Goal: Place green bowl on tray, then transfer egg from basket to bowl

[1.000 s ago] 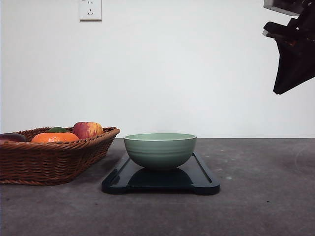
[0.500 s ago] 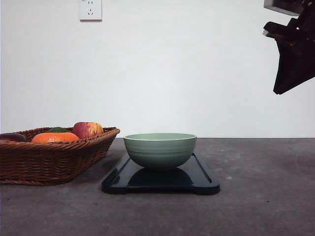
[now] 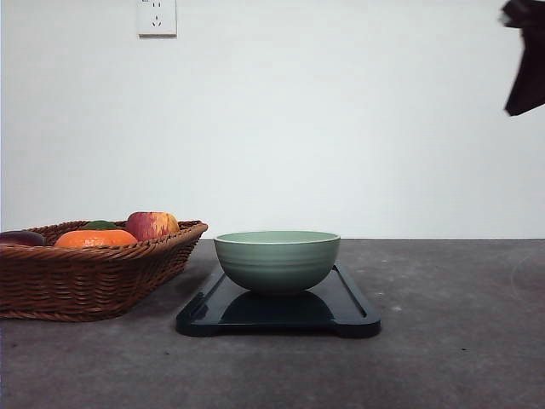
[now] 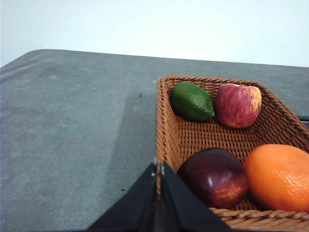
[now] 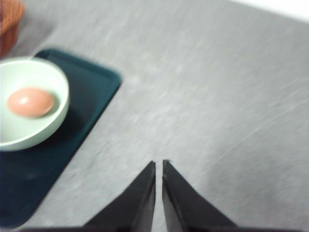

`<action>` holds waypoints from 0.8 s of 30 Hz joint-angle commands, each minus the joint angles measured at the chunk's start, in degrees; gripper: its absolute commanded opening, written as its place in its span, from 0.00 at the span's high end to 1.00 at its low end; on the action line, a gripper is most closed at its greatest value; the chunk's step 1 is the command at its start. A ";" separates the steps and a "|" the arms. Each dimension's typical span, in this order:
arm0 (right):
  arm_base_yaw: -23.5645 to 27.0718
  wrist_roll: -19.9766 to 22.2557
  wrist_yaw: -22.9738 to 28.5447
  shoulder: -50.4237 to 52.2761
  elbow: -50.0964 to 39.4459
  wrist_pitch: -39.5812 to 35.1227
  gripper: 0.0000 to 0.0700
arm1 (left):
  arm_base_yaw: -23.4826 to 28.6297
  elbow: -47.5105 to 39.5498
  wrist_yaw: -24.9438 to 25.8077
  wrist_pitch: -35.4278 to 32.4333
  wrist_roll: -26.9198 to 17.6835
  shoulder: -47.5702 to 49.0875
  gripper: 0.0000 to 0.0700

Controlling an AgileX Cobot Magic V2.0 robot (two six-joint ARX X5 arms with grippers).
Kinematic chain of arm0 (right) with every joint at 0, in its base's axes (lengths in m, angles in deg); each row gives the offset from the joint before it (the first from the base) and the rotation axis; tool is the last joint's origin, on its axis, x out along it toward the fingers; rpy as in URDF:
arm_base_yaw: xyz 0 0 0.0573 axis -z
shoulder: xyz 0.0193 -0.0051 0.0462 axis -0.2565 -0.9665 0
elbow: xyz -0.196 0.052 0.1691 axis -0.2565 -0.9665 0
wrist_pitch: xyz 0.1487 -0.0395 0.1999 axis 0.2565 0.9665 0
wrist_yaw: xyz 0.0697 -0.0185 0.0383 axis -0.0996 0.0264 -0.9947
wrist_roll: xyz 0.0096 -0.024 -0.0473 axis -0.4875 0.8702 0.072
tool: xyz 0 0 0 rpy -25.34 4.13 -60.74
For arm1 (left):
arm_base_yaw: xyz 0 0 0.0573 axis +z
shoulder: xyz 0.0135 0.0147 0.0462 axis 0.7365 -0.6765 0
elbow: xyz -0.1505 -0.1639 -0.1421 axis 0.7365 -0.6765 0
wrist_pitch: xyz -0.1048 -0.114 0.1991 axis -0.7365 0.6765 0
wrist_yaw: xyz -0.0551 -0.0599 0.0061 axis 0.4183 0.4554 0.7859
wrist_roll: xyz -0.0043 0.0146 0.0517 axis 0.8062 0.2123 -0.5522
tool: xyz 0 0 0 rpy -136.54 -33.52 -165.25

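This looks like a staged robot test bench in a lab rather than a lived-in kitchen. A bare white wall (image 3: 341, 128) rises straight behind a plain dark grey matte worktop (image 3: 451, 324), its only fitting a white wall socket (image 3: 157, 16). On the worktop stands kitchen ware set out like props: a shallow brown woven wicker basket (image 3: 94, 281) of fruit, a glossy dark navy rectangular tray (image 3: 353, 315) and a round pale sage-green ceramic bowl (image 3: 277, 260). A black shape, probably part of a robot arm (image 3: 528, 60), hangs at the upper right of the front view.

Brown egg (image 5: 30, 102) lies in the green bowl (image 3: 277, 260), upright on the tray (image 3: 353, 311) beside the basket (image 3: 94, 277).
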 commanded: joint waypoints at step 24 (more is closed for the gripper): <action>8.46 0.10 3.26 49.80 -38.17 -9.47 0.98 | 0.11 -1.11 -0.24 -0.72 -0.39 0.11 1.00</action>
